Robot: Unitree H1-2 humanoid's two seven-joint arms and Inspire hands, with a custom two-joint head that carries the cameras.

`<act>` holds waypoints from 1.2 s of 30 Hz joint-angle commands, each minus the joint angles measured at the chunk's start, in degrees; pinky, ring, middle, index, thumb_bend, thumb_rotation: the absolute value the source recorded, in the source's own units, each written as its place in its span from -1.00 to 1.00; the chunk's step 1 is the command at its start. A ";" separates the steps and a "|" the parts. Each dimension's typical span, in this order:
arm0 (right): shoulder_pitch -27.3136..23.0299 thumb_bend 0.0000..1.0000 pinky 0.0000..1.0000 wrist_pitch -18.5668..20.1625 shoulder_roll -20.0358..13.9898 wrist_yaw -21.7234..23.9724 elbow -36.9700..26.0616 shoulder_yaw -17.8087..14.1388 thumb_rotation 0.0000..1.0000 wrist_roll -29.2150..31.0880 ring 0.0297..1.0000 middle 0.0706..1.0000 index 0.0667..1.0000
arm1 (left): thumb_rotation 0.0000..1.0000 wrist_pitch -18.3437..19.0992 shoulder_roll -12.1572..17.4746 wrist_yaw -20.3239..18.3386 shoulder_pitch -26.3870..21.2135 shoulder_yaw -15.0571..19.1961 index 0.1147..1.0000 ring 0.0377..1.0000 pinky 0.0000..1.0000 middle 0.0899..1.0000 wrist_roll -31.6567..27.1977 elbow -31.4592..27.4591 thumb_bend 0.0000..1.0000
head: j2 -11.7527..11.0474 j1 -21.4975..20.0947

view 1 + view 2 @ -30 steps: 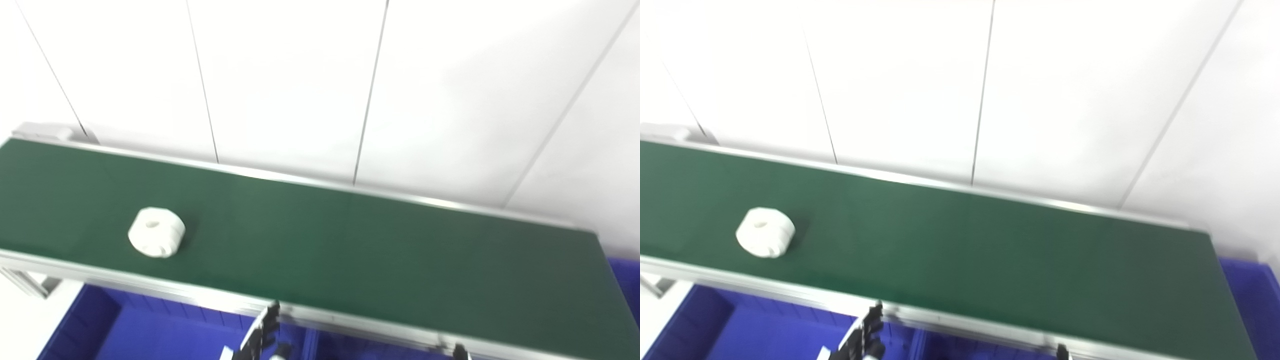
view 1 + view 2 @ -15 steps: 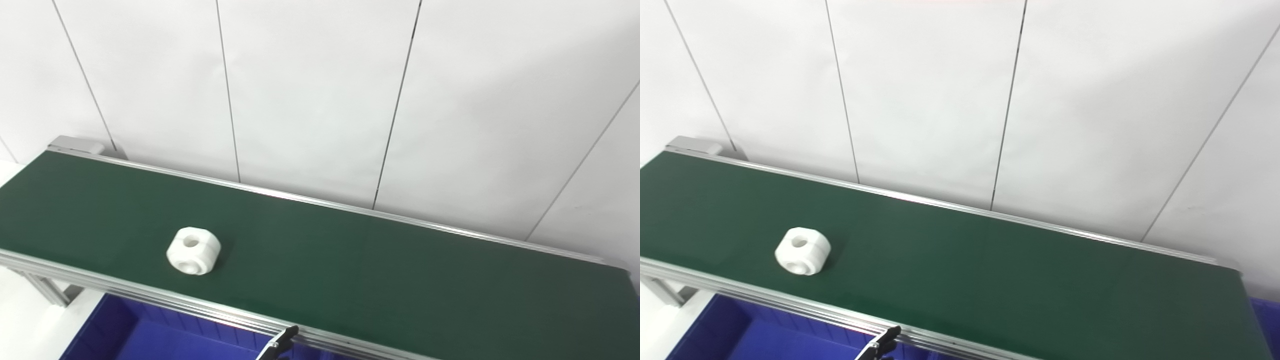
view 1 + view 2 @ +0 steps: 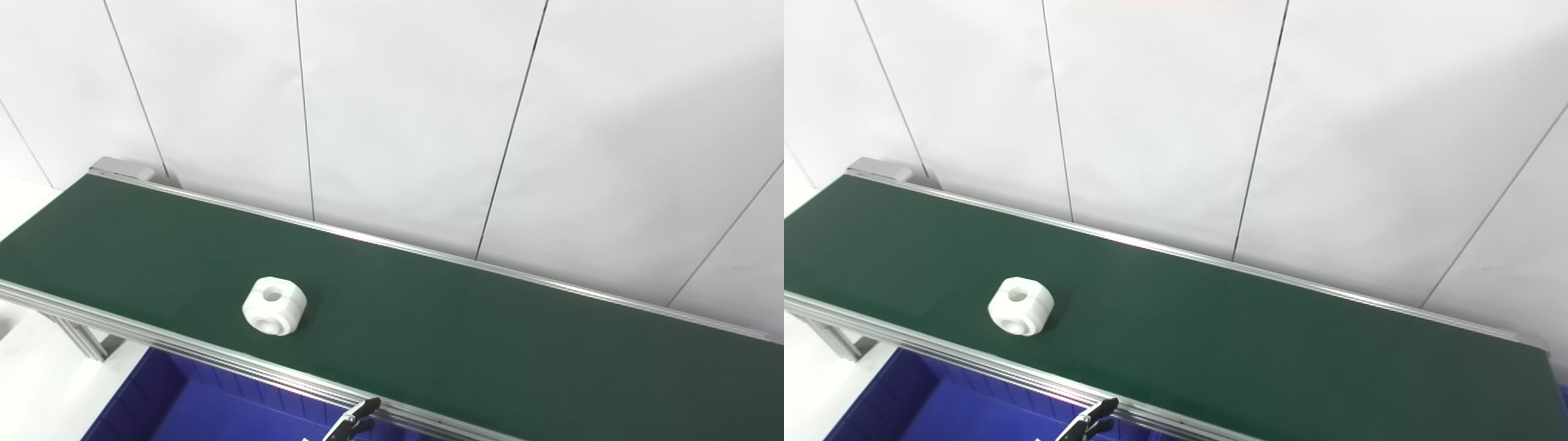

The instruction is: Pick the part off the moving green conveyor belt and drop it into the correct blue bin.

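Note:
A white ring-shaped part (image 3: pixel 274 306) with a hole through its top lies on the green conveyor belt (image 3: pixel 465 343), left of the middle and near the front rail; it also shows in the right eye view (image 3: pixel 1020 307). Only the dark fingertips of my left hand (image 3: pixel 355 421) show at the bottom edge, in front of the belt's front rail and to the right of the part, touching nothing. The rest of that hand is cut off. My right hand is out of view.
A blue bin (image 3: pixel 202 410) sits below the belt's front rail at the bottom left. An aluminium rail (image 3: pixel 184 349) runs along the belt's front edge. A white panelled wall (image 3: pixel 398 122) stands right behind the belt.
The whole picture has shifted, so the camera has moved. Less of my left hand shows now, and the right hand's tip has left the picture. The part still lies on the belt.

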 commanded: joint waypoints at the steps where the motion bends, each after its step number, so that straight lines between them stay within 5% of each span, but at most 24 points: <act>1: 0.42 0.54 1.00 -0.02 0.22 0.71 -1.75 0.02 1.00 0.38 1.00 1.00 1.00 | 0.28 -0.47 -4.08 -0.08 -0.14 -3.30 0.70 0.75 0.56 0.80 -0.16 -5.09 0.21 | -0.01 -0.03; 6: 0.41 0.64 1.00 1.49 0.77 0.56 -2.41 0.17 1.00 -0.34 1.00 1.00 1.00 | -0.02 -0.24 -0.66 -2.33 -2.45 -3.07 0.66 0.72 0.47 0.76 1.36 -13.17 0.52 | -0.09 -0.26; 9: -0.19 0.70 1.00 0.93 1.13 0.49 -1.54 0.11 1.00 -0.43 1.00 1.00 1.00 | -0.11 0.33 4.89 -6.36 -9.21 -1.11 0.41 0.47 0.15 0.51 8.48 -19.39 0.88 | -0.17 -0.28; 15: -0.84 0.71 1.00 0.95 1.80 0.34 -1.34 0.19 1.00 -1.33 1.00 1.00 1.00 | -0.13 6.80 15.03 -18.39 -24.02 1.89 0.39 0.40 0.13 0.46 18.53 -23.40 1.00 | -0.45 -0.84; 20: -0.92 0.75 1.00 0.96 2.43 0.25 -1.74 0.37 1.00 -1.66 1.00 1.00 1.00 | -0.17 4.50 21.61 -23.23 -34.71 0.96 0.49 0.51 0.40 0.53 23.22 -17.03 0.94 | -0.33 -1.59; 25: -0.94 0.70 1.00 -0.30 2.61 0.07 -1.05 0.26 1.00 -2.73 1.00 1.00 1.00 | -0.27 0.50 25.57 -23.86 -41.54 -0.09 0.53 0.54 0.51 0.56 24.38 -7.53 0.97 | -0.20 -2.05; 36: -0.79 0.66 1.00 -0.88 3.19 -0.01 -1.33 0.61 1.00 -2.94 1.00 1.00 1.00 | -0.35 -3.96 28.61 -21.34 -49.71 -1.66 0.49 0.55 0.51 0.53 26.99 10.62 0.98 | 0.01 -2.68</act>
